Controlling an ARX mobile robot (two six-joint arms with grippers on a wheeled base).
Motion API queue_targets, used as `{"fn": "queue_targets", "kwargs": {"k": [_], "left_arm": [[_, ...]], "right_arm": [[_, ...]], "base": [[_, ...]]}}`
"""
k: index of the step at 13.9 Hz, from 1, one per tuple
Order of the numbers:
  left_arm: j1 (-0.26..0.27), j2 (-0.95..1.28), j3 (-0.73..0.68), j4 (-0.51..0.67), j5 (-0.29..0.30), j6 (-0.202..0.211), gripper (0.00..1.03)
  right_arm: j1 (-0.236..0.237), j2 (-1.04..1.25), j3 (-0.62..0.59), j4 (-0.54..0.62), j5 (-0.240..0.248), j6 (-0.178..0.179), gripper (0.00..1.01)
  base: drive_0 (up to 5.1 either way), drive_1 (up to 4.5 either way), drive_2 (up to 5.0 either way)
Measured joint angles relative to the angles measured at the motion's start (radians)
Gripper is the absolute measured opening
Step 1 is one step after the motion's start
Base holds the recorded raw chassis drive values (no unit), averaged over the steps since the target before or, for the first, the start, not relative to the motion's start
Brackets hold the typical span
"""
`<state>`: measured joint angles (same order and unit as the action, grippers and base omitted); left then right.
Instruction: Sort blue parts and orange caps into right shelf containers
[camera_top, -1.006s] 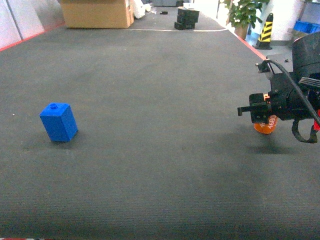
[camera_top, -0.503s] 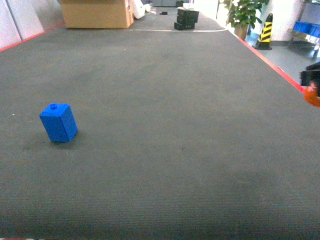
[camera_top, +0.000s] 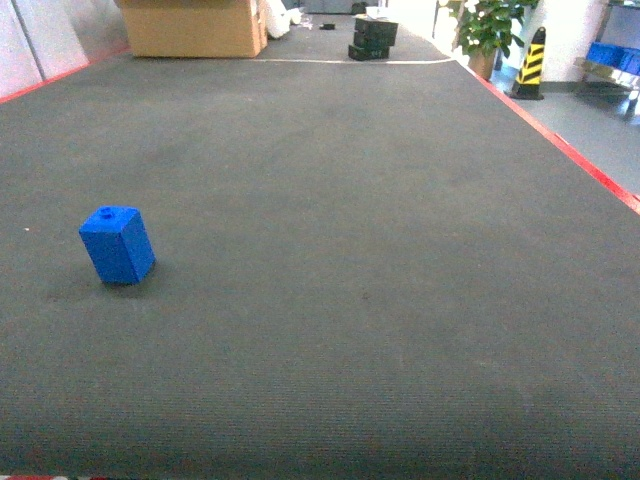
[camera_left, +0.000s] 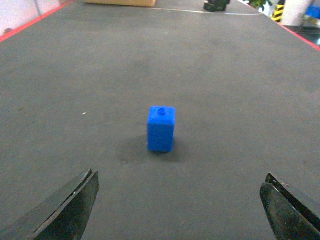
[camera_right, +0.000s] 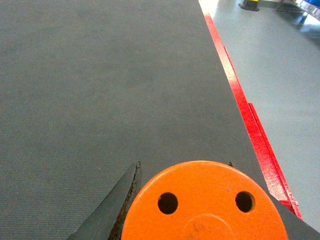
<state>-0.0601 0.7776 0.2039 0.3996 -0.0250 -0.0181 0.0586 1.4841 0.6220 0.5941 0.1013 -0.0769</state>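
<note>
Orange cap sits clamped in right gripper for transport; left gripper gapes wide facing blue part.

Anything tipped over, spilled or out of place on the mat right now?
Nothing stands out. The small blue plastic block stands upright on the dark mat, ahead of the open left claw. The right claw grips the orange cap; no spill or damage shows.
</note>
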Motion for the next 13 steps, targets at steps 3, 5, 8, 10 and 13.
{"fn": "queue_targets", "kwargs": {"k": [3,5,8,10,13], "left_arm": [[-0.021,0.416,0.189,0.181,0.048,0.033,0.98],[-0.011,0.651,0.323,0.207,0.067,0.048,0.98],[0.017,0.850,0.469,0.200,0.092,0.045,0.98],[0.032,0.933,0.546,0.175,0.098,0.043,0.98],[0.051,1.044,0.679,0.122,0.116,0.014,0.98]], "right_arm": [[0.000,0.000,0.000,0.000,0.000,0.000,0.44],[0.000,0.000,0.000,0.000,0.000,0.000,0.44],[0.000,0.000,0.000,0.000,0.000,0.000,0.44],[0.000,0.000,0.000,0.000,0.000,0.000,0.44],[0.000,0.000,0.000,0.000,0.000,0.000,0.43]], "base": [[0.0,0.00,0.0],[0.0,0.00,0.0],[0.0,0.00,0.0],[0.0,0.00,0.0],[0.0,0.00,0.0]]}}
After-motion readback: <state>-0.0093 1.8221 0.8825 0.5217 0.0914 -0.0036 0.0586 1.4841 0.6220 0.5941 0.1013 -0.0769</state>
